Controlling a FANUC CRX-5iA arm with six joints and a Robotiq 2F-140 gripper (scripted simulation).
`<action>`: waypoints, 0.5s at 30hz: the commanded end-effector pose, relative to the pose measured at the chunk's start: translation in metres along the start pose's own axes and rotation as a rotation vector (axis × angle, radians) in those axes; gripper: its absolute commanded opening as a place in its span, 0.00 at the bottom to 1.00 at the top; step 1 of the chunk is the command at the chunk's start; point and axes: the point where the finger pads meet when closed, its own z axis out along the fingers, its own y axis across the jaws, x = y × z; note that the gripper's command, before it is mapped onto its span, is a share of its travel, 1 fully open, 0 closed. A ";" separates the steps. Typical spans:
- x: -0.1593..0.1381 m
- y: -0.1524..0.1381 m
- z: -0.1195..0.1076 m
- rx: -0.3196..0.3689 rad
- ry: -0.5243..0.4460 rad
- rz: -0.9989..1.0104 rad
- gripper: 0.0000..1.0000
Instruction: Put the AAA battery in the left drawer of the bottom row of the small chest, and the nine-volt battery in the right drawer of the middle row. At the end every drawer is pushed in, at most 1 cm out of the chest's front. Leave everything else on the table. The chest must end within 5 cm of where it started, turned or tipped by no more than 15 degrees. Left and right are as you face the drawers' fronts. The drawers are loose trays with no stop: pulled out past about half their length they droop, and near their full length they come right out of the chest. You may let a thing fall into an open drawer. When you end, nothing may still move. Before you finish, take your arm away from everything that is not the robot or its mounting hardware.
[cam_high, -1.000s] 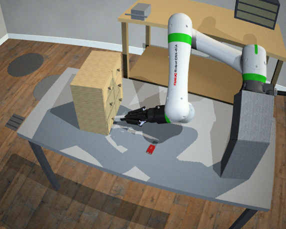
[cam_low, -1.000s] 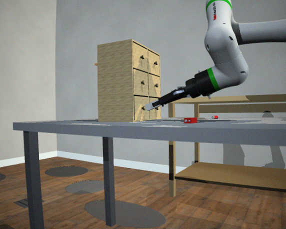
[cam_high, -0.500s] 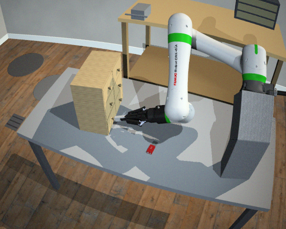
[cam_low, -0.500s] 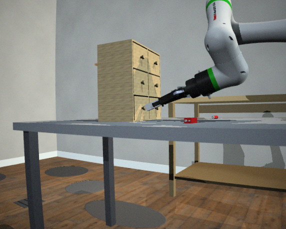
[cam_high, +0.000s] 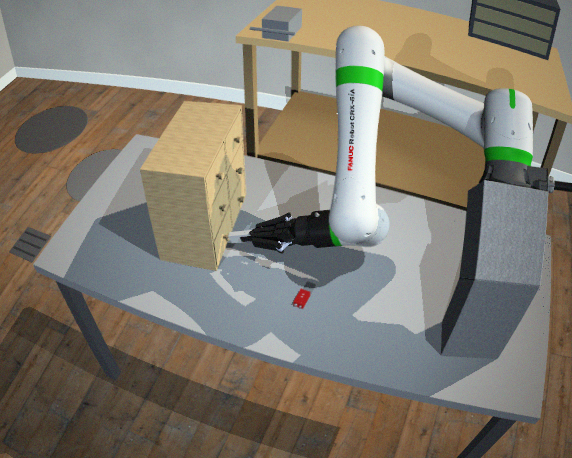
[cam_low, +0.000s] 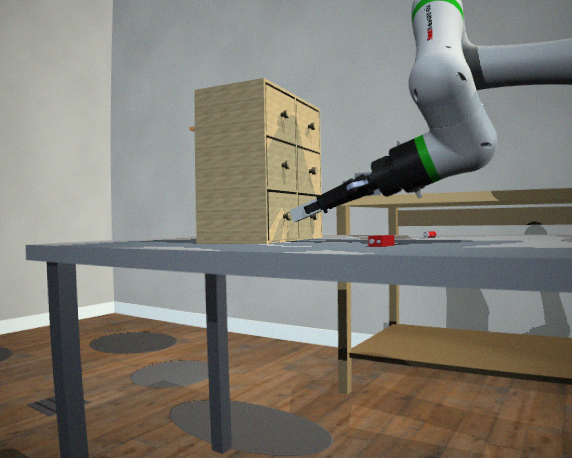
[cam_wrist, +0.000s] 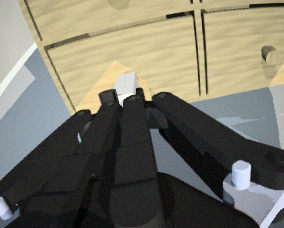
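Observation:
The small wooden chest (cam_high: 197, 182) stands on the grey table with its drawers facing my arm; it also shows in the side view (cam_low: 257, 162). All its drawers look pushed in. My gripper (cam_high: 235, 240) is shut, low over the table, with its fingertips (cam_low: 298, 213) at the knob of the bottom-row left drawer (cam_low: 281, 216). In the wrist view the fingers (cam_wrist: 126, 90) hide that knob. The red nine-volt battery (cam_high: 301, 298) lies on the table in front of the chest, also in the side view (cam_low: 381, 240). The small AAA battery (cam_low: 430, 233) lies farther back on the table.
My arm's grey pedestal (cam_high: 500, 265) stands at the table's right end. A wooden side table (cam_high: 400, 45) behind holds a grey box (cam_high: 281, 21) and a dark drawer unit (cam_high: 515, 22).

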 end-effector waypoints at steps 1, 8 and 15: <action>0.000 0.000 0.000 0.000 0.000 0.000 0.00; -0.003 0.000 -0.010 0.000 0.000 0.000 0.00; -0.012 0.000 -0.033 0.000 0.000 0.000 0.00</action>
